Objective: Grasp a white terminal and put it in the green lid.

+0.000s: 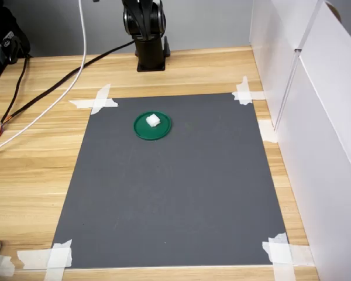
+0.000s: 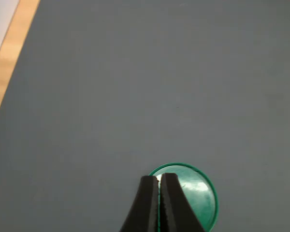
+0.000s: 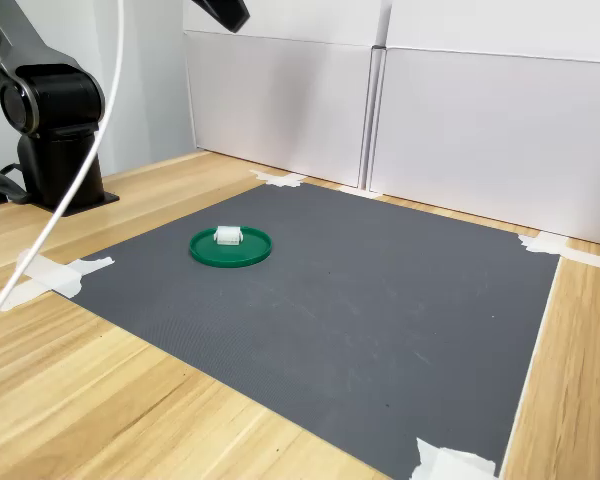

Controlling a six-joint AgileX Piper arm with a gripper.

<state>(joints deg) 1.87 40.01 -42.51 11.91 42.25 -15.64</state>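
1. As you scan outward from the camera in the first exterior view, you meet one dark grey mat, a flat matte rectangle on the pale wood-grain table.
2. You can count four taped corners on the mat: white, papery tape patches cross over each corner, two at the near edge and two at the far edge.
3. Toward the mat's far edge you find one green lid, a smooth, round, dark-green plastic disc with a low raised rim, lying flat on the mat.
4. One white terminal sits inside the green lid, a tiny blocky translucent-white piece resting on the disc's floor; in the second exterior view you see it standing off-centre in the lid.
5. Beyond the mat's far edge stands the one arm's black base, with two cables, one black and one white, trailing across the wood.
6. White panels wall in the mat on the side away from the arm's base in the second exterior view.
7. In the wrist view you see the gripper above the lid, its two black ridged fingers pressed together with only a hairline gap and nothing held between them.
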